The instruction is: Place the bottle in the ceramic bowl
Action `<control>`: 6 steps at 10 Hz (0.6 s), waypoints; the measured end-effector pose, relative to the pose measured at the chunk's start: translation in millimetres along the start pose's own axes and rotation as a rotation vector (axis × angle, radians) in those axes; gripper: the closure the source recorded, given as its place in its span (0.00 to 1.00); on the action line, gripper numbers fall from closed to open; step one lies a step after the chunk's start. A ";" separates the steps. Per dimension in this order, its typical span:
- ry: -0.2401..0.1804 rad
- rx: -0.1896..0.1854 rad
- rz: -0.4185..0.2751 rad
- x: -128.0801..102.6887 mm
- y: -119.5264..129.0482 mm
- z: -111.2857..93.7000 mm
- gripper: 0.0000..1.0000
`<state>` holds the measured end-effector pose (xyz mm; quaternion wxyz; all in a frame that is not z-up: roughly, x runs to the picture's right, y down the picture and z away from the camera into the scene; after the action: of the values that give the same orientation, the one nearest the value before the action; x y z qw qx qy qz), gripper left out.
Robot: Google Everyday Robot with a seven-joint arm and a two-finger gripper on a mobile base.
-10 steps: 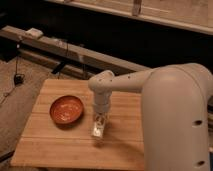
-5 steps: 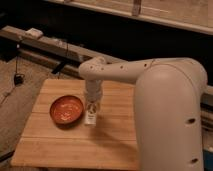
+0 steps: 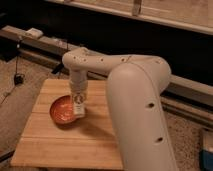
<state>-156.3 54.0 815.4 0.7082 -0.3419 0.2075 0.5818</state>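
Observation:
The orange-red ceramic bowl (image 3: 62, 110) sits on the left part of the wooden table (image 3: 70, 142). My gripper (image 3: 78, 102) hangs from the white arm at the bowl's right rim. It holds the pale bottle (image 3: 79, 106) upright, label facing the camera, with the bottle's lower end over the bowl's right edge. The gripper's body hides the top of the bottle.
The big white arm (image 3: 135, 100) fills the right half of the view and hides the table's right side. Behind the table runs a dark ledge with cables and a small white device (image 3: 34, 33). Carpeted floor lies to the left.
The arm has swung left across the table, carrying the bottle from the table's middle to the right rim of the bowl.

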 end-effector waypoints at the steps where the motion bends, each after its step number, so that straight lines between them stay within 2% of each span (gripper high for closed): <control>1: 0.001 -0.001 -0.032 -7.4 8.1 0.0 1.00; 2: -0.001 -0.003 -0.074 -17.1 18.8 0.2 0.99; 3: 0.004 -0.009 -0.136 -24.5 33.2 2.6 0.91; 6: 0.009 -0.039 -0.223 -25.1 48.2 5.3 0.61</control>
<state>-209.4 45.1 824.7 0.7609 -0.3793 0.1602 0.5015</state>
